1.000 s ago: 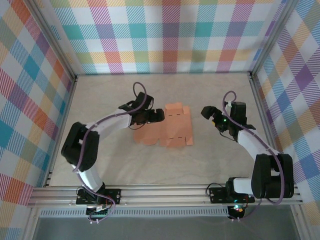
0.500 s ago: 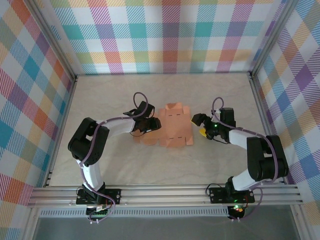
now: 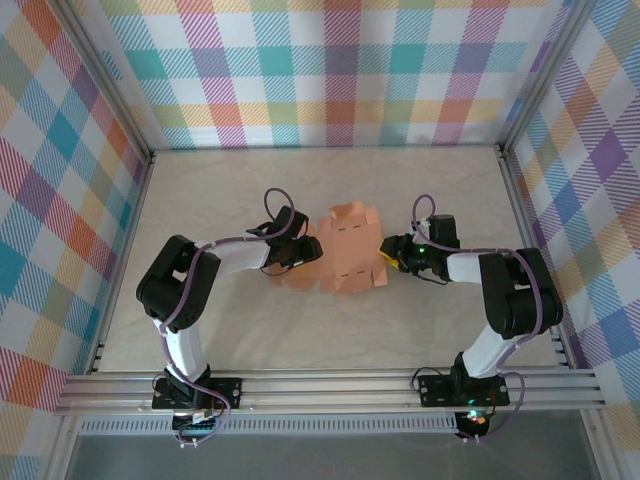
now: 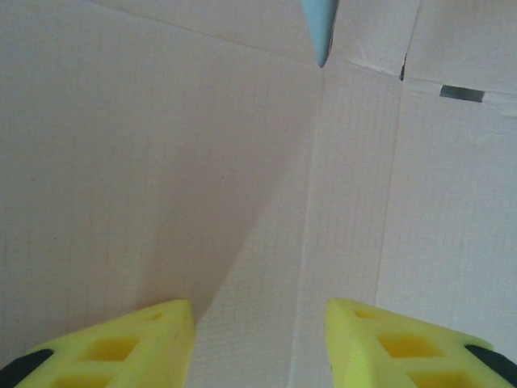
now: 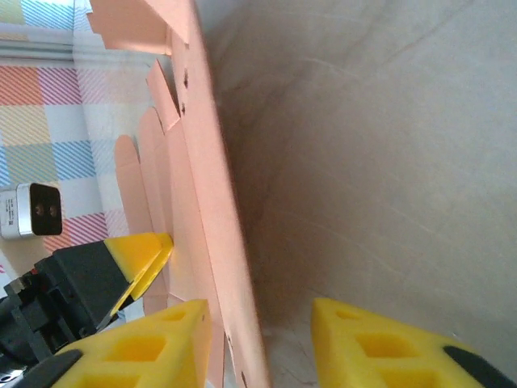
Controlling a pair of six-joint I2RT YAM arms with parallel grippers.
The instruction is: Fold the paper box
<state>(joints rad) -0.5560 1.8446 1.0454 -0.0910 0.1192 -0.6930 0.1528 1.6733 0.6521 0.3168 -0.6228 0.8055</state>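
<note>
Left tool and right tool: both low, one on each side of paper box.

Plaid walls close the cell on 3 sides.

Desk is pale and marbled; bare patch also in right wrist view.

Paper box = salmon-orange card sheet, unfolded, w/ flaps and tabs. Lies approx. mid desk, between the two tools. Left part flat. Right edge looks raised off desk: right wrist view has the sheet w/ shadow beneath and rounded tabs beyond. Left wrist view has the sheet surface close up, w/ fold lines + one small dark slot.

Left tool sits over left part of sheet. Its yellow fingers are part-way apart, nothing in the gap, sheet right below. Can't tell if tips touch it.

Right tool is at sheet's right edge, jaws narrow but not closed. Sheet edge sits between its fingers, against one, w/ a gap to the other.
</note>
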